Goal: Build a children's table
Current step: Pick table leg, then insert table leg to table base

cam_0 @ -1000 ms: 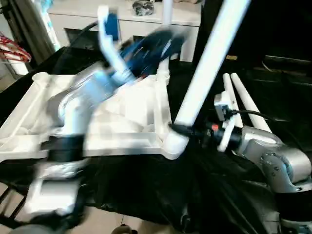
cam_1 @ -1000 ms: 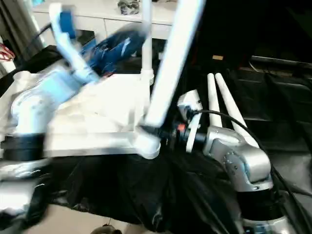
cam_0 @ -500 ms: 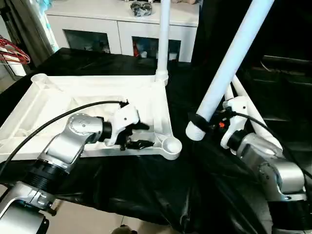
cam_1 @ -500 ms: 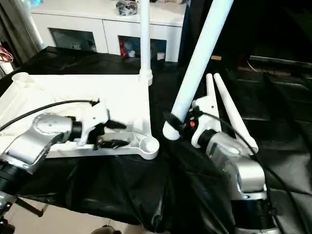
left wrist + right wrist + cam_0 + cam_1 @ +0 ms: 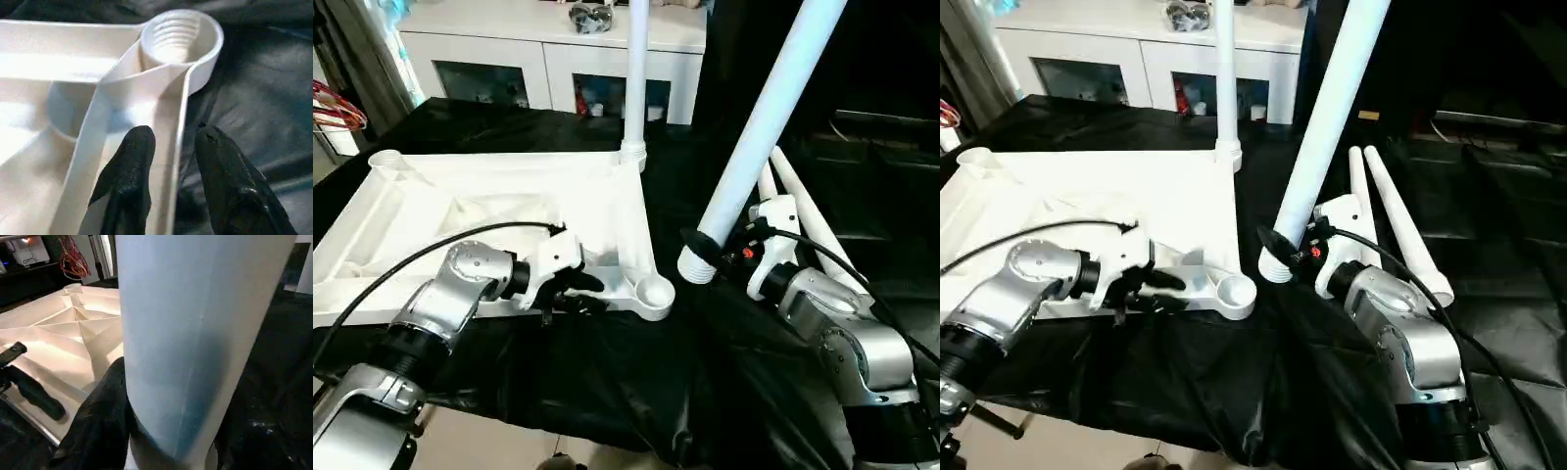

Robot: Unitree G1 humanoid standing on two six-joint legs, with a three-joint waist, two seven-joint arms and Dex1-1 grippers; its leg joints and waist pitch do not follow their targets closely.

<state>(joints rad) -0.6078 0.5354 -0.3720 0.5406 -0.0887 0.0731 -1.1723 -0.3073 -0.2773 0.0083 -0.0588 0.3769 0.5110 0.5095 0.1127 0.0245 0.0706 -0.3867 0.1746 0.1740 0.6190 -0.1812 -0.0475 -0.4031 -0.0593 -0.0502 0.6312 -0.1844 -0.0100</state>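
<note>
Counting four legs (image 5: 759,127) — one tabletop (image 5: 460,211), seemingly.

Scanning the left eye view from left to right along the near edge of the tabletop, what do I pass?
Left gripper at the white ribbed plastic tabletop's near rim → empty round corner socket → threaded end of the long white leg held tilted → right gripper → two spare white legs on black cloth.
</note>
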